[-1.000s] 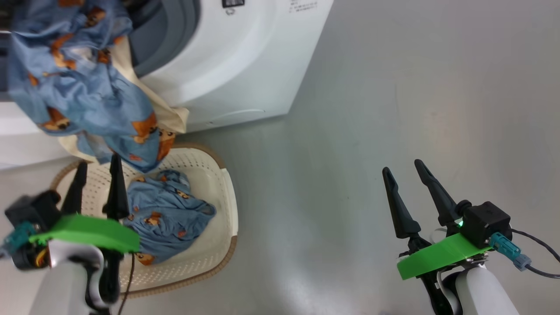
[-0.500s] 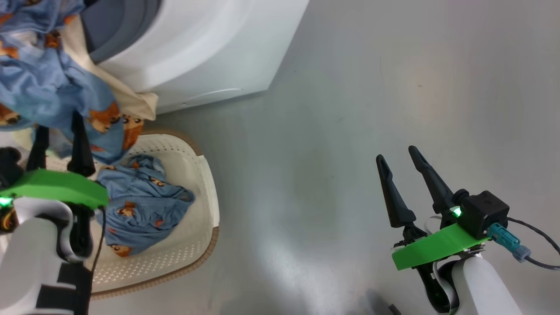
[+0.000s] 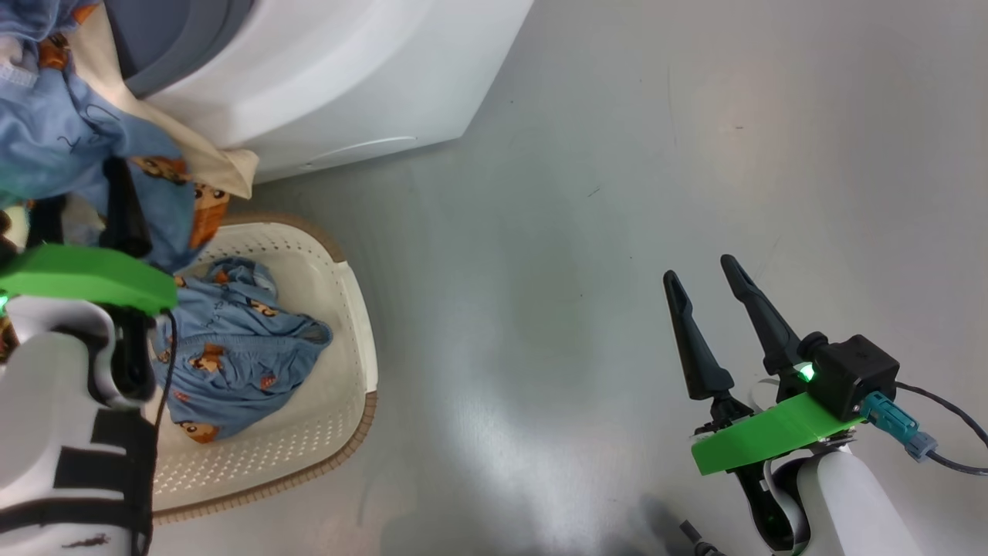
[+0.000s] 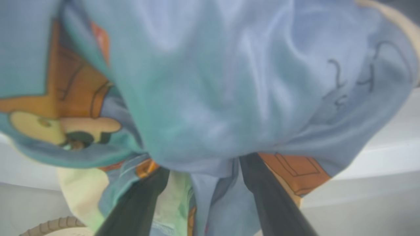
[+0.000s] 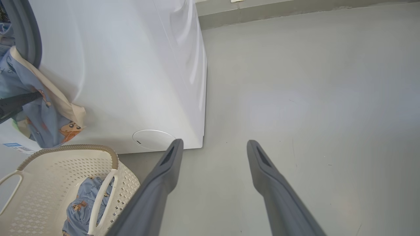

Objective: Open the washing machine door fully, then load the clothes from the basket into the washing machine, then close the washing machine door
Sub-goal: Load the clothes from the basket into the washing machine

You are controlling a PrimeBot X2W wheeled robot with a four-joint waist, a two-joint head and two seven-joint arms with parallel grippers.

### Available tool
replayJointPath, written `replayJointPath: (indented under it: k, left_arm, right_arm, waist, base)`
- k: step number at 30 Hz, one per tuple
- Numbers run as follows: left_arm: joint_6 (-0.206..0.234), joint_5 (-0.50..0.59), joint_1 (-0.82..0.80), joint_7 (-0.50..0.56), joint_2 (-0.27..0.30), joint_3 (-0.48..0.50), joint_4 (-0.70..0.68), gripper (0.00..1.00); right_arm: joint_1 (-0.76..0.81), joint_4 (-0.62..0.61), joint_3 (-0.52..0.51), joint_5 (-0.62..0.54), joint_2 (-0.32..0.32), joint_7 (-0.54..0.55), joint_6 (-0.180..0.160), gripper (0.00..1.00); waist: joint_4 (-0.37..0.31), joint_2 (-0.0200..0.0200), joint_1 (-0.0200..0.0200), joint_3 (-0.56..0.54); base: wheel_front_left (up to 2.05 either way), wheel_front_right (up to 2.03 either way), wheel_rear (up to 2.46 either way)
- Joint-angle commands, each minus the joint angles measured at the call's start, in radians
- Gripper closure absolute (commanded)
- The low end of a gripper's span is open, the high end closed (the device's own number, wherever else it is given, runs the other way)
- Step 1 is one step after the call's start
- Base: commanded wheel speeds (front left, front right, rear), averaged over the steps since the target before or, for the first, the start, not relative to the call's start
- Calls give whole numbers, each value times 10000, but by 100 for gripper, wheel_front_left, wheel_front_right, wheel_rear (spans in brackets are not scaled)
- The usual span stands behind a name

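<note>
Light blue bear-print clothes (image 3: pixel 69 147) with a cream garment (image 3: pixel 224 162) hang out of the white washing machine (image 3: pixel 332 77) over its grey gasket (image 3: pixel 170 38). My left gripper (image 3: pixel 85 216) is pushed into this hanging cloth. Its fingers (image 4: pixel 269 196) stand apart with a blue fold (image 4: pixel 213 82) between them and their tips covered. Below stands the cream basket (image 3: pixel 340 432) with another blue bear-print garment (image 3: pixel 231 363) in it. My right gripper (image 3: pixel 698 266) is open over bare floor, nothing between its fingers (image 5: pixel 157 183). The washing machine door is out of view.
The machine's round service flap (image 5: pixel 152 140) and right corner lie just ahead of my right gripper (image 5: pixel 215 141). The basket's white handle (image 5: pixel 98 200) faces that gripper. Grey floor (image 3: pixel 617 154) stretches right of the machine to a wall base (image 5: pixel 295 13).
The head camera has swung, shifting machine and basket left and up. My left gripper has moved from over the basket into the hanging cloth. The right gripper keeps its pose.
</note>
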Motion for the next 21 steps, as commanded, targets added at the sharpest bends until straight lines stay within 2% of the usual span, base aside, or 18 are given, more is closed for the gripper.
replayJointPath:
  k: [1, 7, 8, 10, 12, 14, 15, 21]
  left_arm:
    - [-72, -11, -129, -120, 276, 319, -139, 0]
    - [-96, 164, -334, -128, 122, 859, -560, 1]
    - [-103, 211, -327, -129, 77, 957, -656, 11]
    - [-125, 277, -289, -129, -23, 1121, -790, 45]
    - [-150, 357, -227, -130, -115, 1270, -954, 65]
    - [-176, 436, -131, -130, -220, 1352, -1078, 91]
    - [-190, 470, -77, -130, -264, 1382, -1133, 100]
    - [-255, 265, 474, -131, -531, 1480, -1468, 100]
  right_arm:
    - [-32, -230, 266, 41, 30, -48, 62, 0]
    - [-85, -229, 261, 22, 30, -48, 62, 0]
    - [-90, -224, 252, 16, 30, -48, 62, 0]
    - [-96, -211, 237, 2, 30, -48, 62, 0]
    - [-96, -201, 212, -14, 30, -48, 62, 0]
    - [-88, -194, 183, -35, 30, -48, 62, 0]
    - [-82, -192, 175, -47, 30, -48, 62, 0]
    - [-58, -112, 95, -77, 30, -48, 62, 0]
  waist:
    - [12, 0, -1, 26]
    - [58, 0, -1, 87]
    - [70, 0, -1, 88]
    - [91, 0, -1, 78]
    - [122, 0, -1, 58]
    - [165, 0, -1, 28]
    - [189, 0, -1, 5]
    - [385, 0, -1, -218]
  base:
    - [0, 0, 0]
    - [0, 0, 0]
    - [0, 0, 0]
    - [0, 0, 0]
    - [0, 0, 0]
    - [0, 0, 0]
    - [0, 0, 0]
    - [0, 0, 0]
